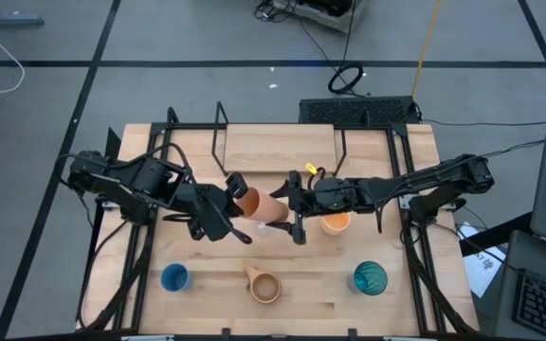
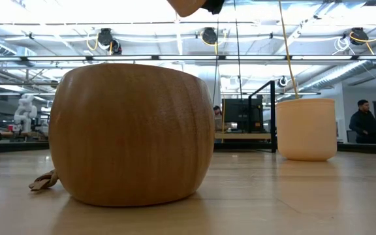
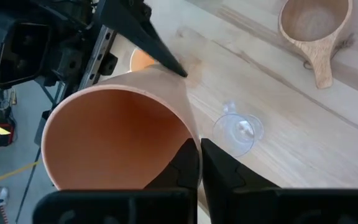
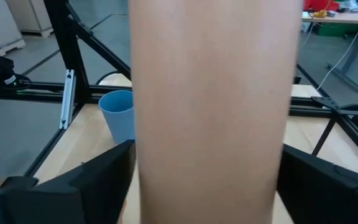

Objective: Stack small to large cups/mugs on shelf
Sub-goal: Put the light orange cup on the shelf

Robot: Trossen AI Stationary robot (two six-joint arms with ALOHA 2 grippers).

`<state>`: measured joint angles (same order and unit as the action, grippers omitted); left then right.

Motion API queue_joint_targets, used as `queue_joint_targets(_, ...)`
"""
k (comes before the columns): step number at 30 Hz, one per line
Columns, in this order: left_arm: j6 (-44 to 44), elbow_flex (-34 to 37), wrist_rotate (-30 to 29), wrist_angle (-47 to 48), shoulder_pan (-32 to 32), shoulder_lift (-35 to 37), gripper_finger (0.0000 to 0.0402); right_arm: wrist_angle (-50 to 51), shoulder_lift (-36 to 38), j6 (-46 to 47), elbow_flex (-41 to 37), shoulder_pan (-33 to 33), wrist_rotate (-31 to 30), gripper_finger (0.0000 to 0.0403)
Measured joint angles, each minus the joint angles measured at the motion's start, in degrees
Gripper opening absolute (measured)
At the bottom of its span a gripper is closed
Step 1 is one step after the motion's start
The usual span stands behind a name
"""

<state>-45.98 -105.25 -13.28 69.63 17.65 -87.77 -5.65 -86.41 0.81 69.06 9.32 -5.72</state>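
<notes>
While the left gripper (image 1: 238, 192) pinches the rim of an orange cup (image 1: 260, 205) with its fingers (image 3: 188, 167) closed tight on the wall, the cup lies tilted on its side in the air above the middle of the table (image 1: 207, 289). From the left wrist view the cup's open mouth faces the camera, one finger inside and one outside the rim. The right gripper (image 1: 295, 210) meets the same cup from the other side; its fingers (image 4: 98, 171) stand wide on either side of the cup's body, and I cannot tell whether they press on it or only flank it.

Just beneath the held cup, a tiny clear cup (image 3: 238, 132) sits on the table. A second orange cup (image 1: 336, 223) stands upright beside the right gripper. Along the near edge stand a blue cup (image 1: 174, 278), a tan wooden mug (image 1: 263, 285) with its handle, and a teal tumbler (image 1: 370, 278), well apart from one another. At the far side of the table, the raised wooden shelf (image 1: 278, 147) stands on black rod legs.
</notes>
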Motion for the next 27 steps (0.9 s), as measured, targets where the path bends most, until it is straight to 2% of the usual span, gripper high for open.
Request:
queue_joint_targets(4, 0.31, 0.00, -0.02, 0.01, 0.00, 0.00, 0.0006, 0.04, 0.00, -0.03, 0.00, -0.02, -0.09, 0.0286)
queue_joint_targets(8, 2.72, 0.00, -0.09, -0.22, 0.00, 0.00, 0.0010, 0.07, 0.00, 0.00, 0.00, -0.02, 0.00, 0.0284)
queue_joint_targets(13, 7.70, 0.00, -2.20, -1.01, 0.04, 0.00, 0.0062, 0.09, 0.00, 0.43, -0.01, -0.02, -0.10, 0.0302)
queue_joint_targets(19, 13.90, 0.00, -4.81, -1.79, 0.04, 0.02, 0.0126, 0.07, 0.00, -0.07, -0.02, -0.04, -0.39, 0.0294)
queue_joint_targets(22, 16.25, 0.00, -5.05, -3.70, 0.17, 0.16, 0.0146, 0.06, 0.06, -0.81, -0.07, -0.02, -0.80, 0.0295)
queue_joint_targets(27, 19.99, -0.02, -6.40, -7.19, 0.48, 1.01, 0.0158, 0.79, 1.42, -2.42, -0.07, 0.02, -5.98, 0.0295)
